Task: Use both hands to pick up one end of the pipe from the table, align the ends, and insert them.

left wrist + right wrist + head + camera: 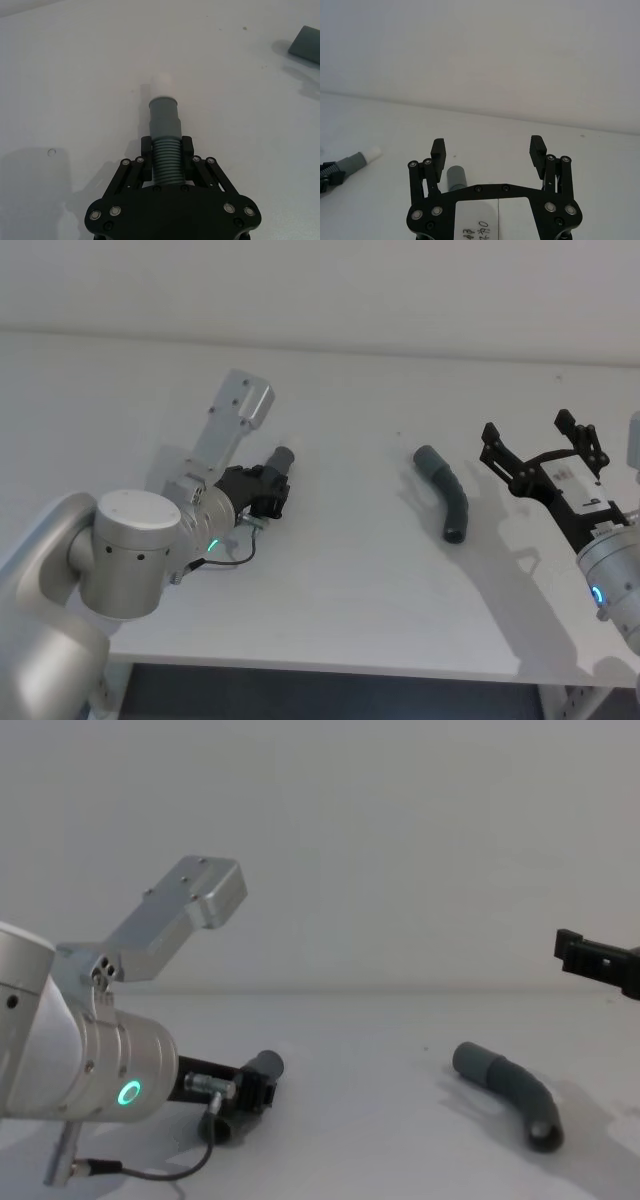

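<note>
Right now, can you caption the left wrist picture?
Left black plastic gripper clamps a ribbed dark-grey hose piece, its white tip pointing out.

Black left hand (166, 148) and right hand (488, 150), dark-grey ribbed pipe (164, 117), white tip (374, 151), off-white table (340, 620)

Handwritten in dark ink on a white label (492, 220) at the base of the right gripper (488, 147): seemingly "03", then a few strokes too unclear to read, cut by the edge
</note>
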You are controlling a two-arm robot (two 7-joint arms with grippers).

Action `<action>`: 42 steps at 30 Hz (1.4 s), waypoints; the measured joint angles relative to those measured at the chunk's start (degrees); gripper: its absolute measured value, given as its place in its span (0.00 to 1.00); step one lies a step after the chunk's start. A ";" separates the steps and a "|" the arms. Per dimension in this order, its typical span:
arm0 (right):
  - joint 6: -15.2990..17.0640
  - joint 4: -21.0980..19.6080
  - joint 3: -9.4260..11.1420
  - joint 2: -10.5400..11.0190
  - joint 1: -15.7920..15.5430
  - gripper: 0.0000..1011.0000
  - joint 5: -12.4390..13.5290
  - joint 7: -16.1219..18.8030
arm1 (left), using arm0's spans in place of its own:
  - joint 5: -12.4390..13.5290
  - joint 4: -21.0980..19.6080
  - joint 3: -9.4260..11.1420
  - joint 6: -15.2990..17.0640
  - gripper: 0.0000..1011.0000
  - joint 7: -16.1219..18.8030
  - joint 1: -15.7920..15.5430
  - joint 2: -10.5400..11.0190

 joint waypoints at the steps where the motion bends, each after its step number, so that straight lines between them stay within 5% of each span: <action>1: 0.00 0.00 0.00 0.00 0.00 0.99 0.00 0.00 | 0.00 0.00 0.00 0.00 0.33 0.00 0.00 0.00; 42: 0.00 0.00 0.00 0.00 0.00 0.99 0.00 0.00 | 0.00 0.06 0.00 0.09 0.33 0.01 0.00 -0.07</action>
